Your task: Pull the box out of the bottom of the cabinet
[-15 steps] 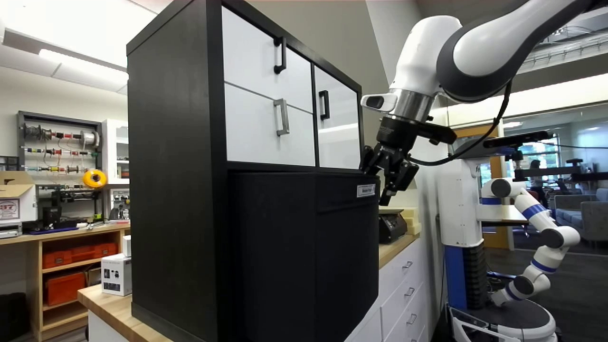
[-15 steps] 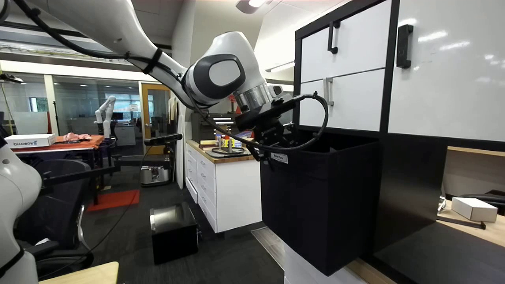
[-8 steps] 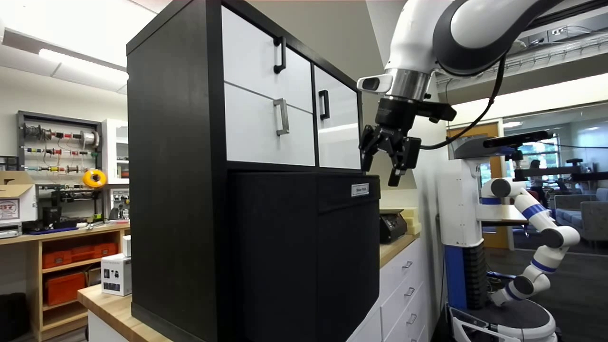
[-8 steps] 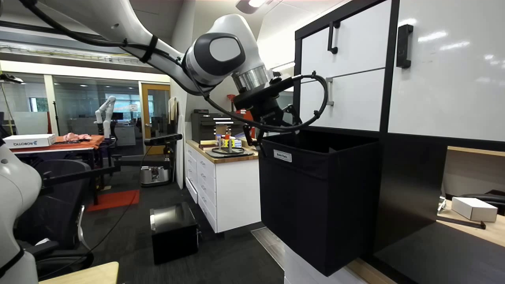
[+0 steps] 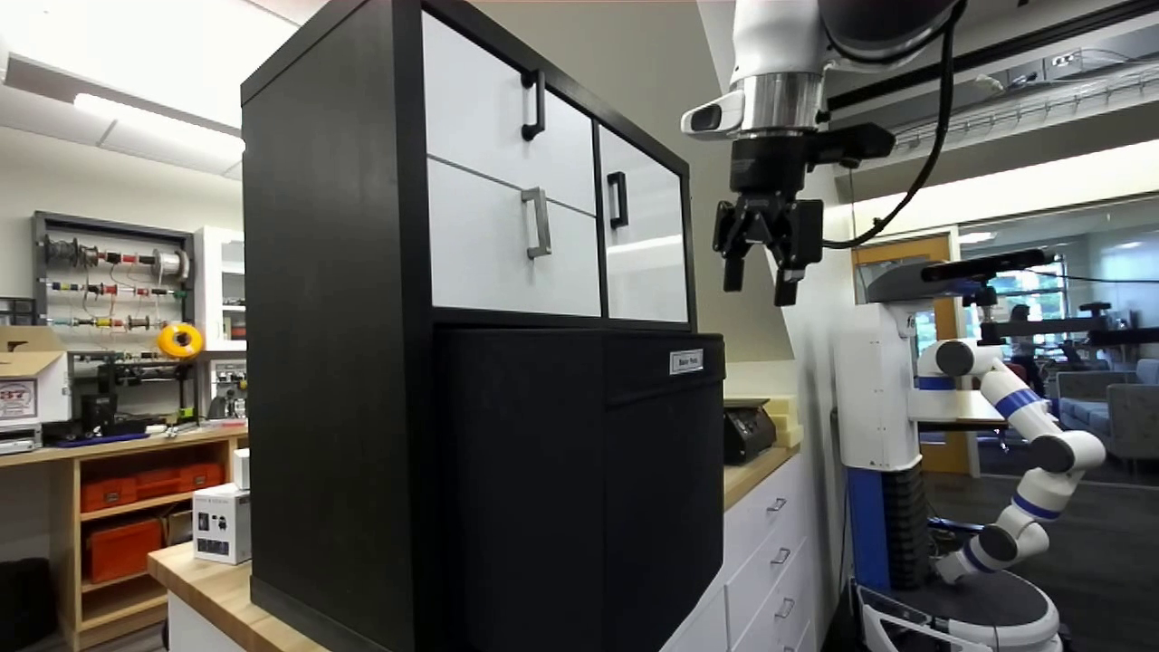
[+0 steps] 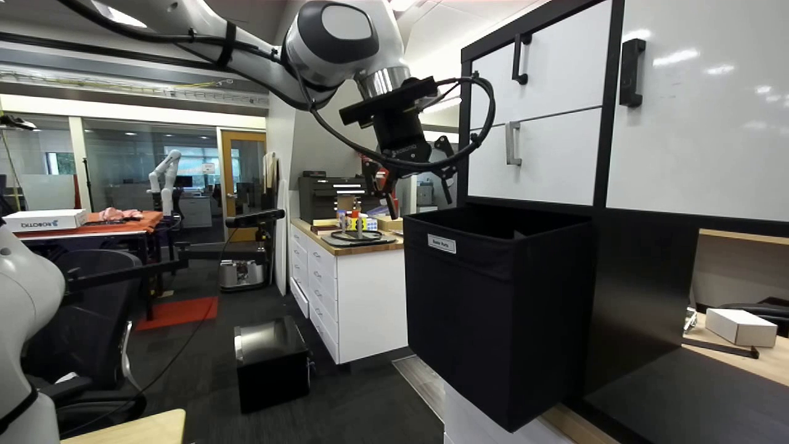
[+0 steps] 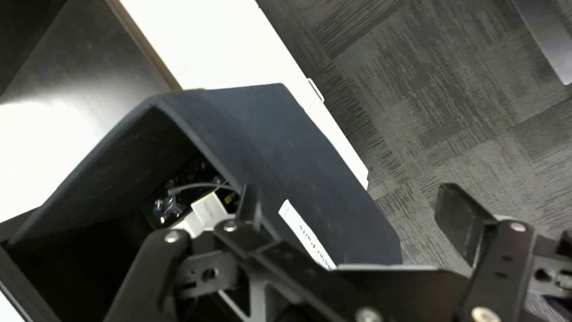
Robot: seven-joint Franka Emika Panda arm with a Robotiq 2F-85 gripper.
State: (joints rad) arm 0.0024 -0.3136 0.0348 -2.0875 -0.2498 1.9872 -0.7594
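The box, a black open-topped bin, sticks well out of the cabinet's lower opening in both exterior views (image 5: pixel 579 489) (image 6: pixel 468 296). Its white label (image 6: pixel 441 243) is near the front rim. In the wrist view the box (image 7: pixel 286 147) shows white and small loose parts inside. The black cabinet (image 5: pixel 321 317) has white fronts above the box, also in an exterior view (image 6: pixel 555 80). My gripper (image 5: pixel 761 284) is open and empty, above the box's front rim and apart from it. It also shows in an exterior view (image 6: pixel 420 203) and the wrist view (image 7: pixel 353 201).
The cabinet stands on a wooden counter (image 5: pixel 204 602) with white drawers below. A second white drawer unit (image 6: pixel 370 302) stands behind the gripper. A black case (image 6: pixel 271 364) is on the floor. A mobile robot (image 5: pixel 874 389) stands at the far right.
My gripper has risen from around the box's front rim to above it and turned more upright. The box's front rim has shifted only slightly.
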